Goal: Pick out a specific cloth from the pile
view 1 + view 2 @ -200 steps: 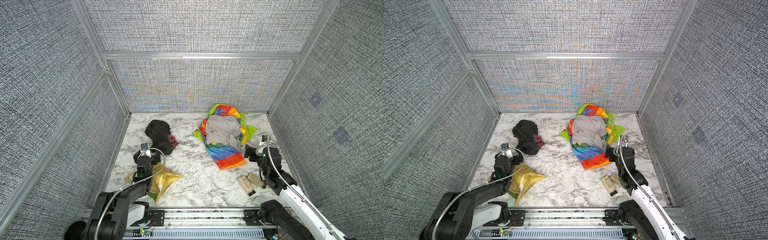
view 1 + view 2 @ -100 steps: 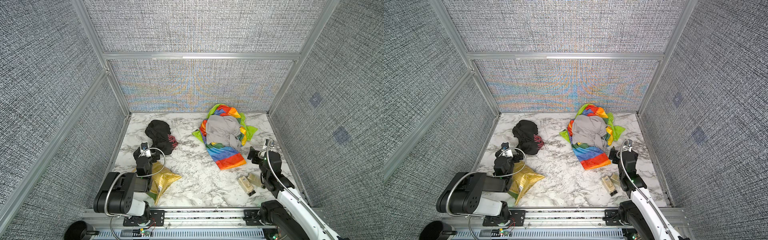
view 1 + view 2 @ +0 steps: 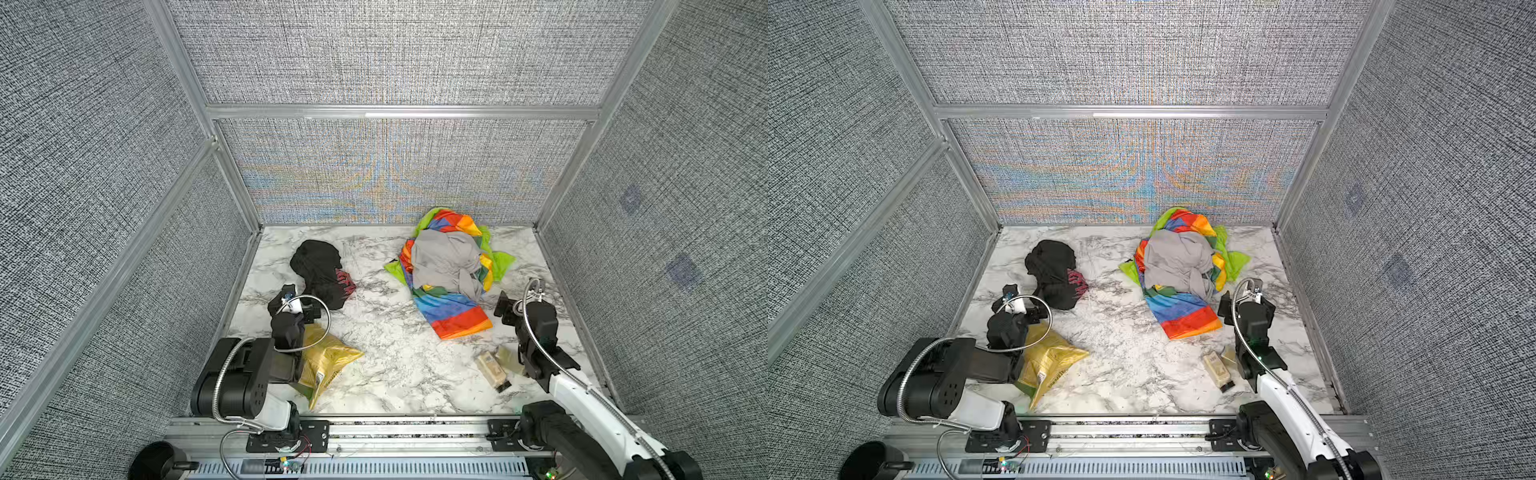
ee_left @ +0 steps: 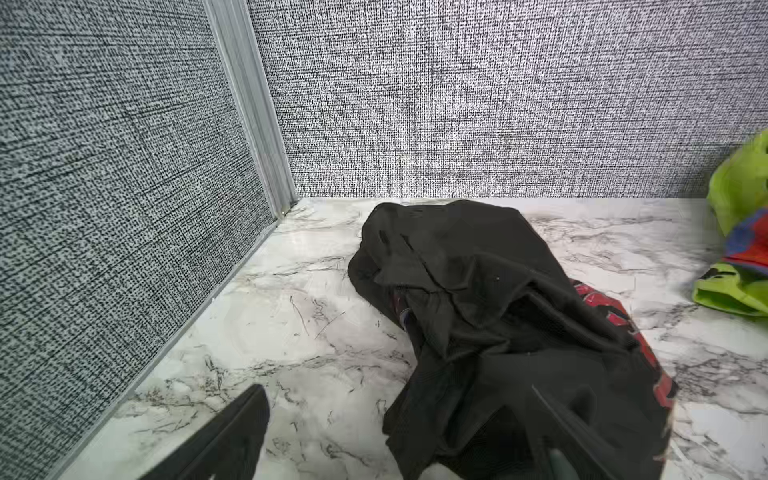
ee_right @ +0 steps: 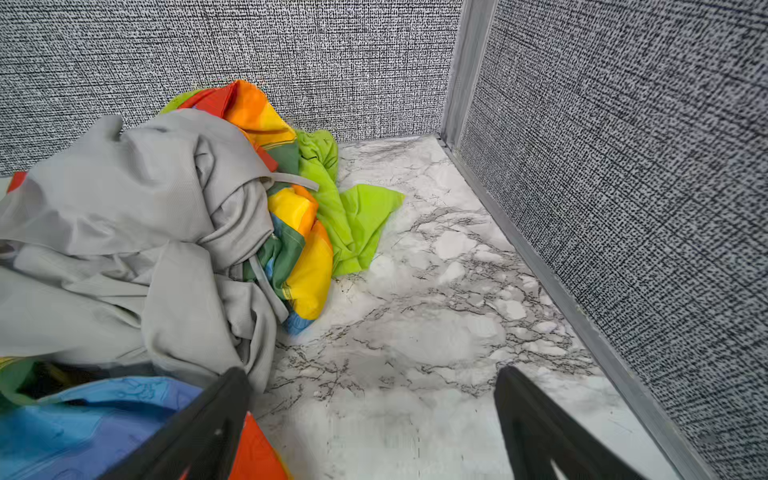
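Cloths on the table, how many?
4: black cloth alone at left; grey cloth atop rainbow-striped cloth and lime green cloth, heaped at right. More may be hidden.

Four views: two high ones over the front, two low ones at the wrists.

Both top views looked steeply down from above the front rail (image 3: 415, 428) and took in the whole table (image 3: 395, 374), nearly alike, shifted a little sideways. My left wrist camera sat low and close, facing the back-left corner (image 4: 286, 203) across the cloth (image 4: 498, 291), with the pile (image 4: 735, 187) at its edge. My right wrist camera, equally low, faced the back-right corner (image 5: 444, 137) past the pile. Of the cloths, the wrist views shared only the pile's green and rainbow ones.
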### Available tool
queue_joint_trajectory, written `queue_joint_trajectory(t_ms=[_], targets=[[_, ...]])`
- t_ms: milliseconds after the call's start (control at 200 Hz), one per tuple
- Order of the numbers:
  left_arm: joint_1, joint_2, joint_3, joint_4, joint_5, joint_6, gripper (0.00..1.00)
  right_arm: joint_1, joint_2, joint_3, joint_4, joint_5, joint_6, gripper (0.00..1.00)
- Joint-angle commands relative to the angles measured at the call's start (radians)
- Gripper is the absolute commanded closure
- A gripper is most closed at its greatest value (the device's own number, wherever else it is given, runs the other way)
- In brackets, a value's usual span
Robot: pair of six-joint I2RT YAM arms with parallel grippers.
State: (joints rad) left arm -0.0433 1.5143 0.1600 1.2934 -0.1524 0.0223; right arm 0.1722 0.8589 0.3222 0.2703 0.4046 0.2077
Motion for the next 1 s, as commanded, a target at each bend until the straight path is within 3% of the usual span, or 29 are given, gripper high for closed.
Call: queue_joint_trajectory(t_ms=[0,470,686,841,996], targets=[[0.001,0.001,0.001,0.038,0.010,-0.004,0.01,-0.018,0.019,-0.028,0.125,0.023,-0.016,0.03],[0.001,0.003,0.002,0.041,0.010,-0.004,0.01,-0.126,0.380,-0.113,0.616,-0.084,-0.069,0.03],[0.000,0.001,0.004,0.036,0.009,-0.004,0.01,-0.149,0.507,-0.068,0.705,-0.109,-0.117,0.02],[0.001,0.002,0.004,0.036,0.009,-0.004,0.01,-0.181,0.613,-0.056,0.782,-0.201,-0.102,0.02],[0.002,0.001,0.002,0.037,0.009,-0.004,0.01,-0.189,0.652,0.002,0.716,-0.344,-0.153,0.02]])
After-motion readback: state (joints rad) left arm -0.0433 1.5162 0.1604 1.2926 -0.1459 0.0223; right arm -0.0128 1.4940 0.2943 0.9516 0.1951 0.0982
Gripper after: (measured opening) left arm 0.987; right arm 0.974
